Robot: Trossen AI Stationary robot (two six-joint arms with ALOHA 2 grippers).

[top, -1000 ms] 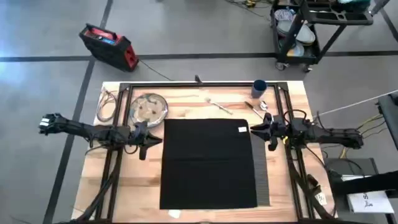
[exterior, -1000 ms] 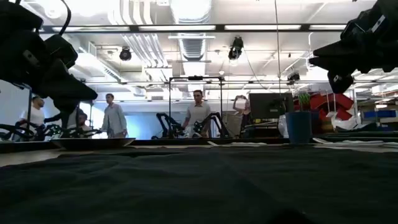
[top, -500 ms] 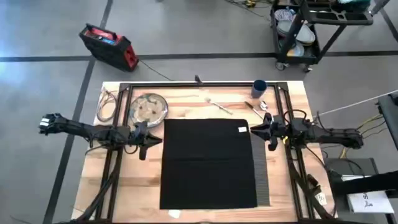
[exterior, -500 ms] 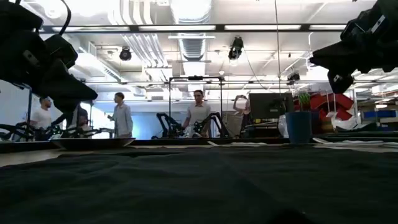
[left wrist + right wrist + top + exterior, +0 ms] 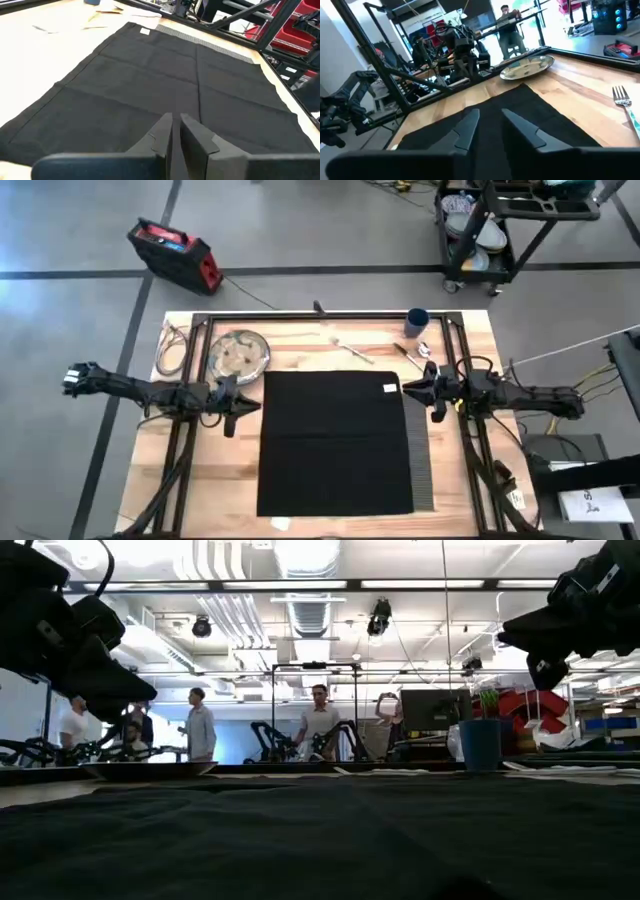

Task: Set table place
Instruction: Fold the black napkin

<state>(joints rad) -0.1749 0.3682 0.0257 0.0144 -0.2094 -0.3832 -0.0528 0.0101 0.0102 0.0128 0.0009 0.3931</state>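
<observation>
Overhead cam straight down, low cam level – both sharing napkin (image 5: 335, 442), w/ wrist cams close.

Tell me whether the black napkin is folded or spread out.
Spread out. The black napkin lies flat over most of the placemat, whose ribbed edge shows along one side; only crease lines cross it.

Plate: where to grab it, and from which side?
The plate lies flat on the table, so probably only its raised rim offers a pinch. Take the rim on the edge nearest the left hand, coming low from that side, one finger over the lip, one under. The right hand is farther off.
</observation>
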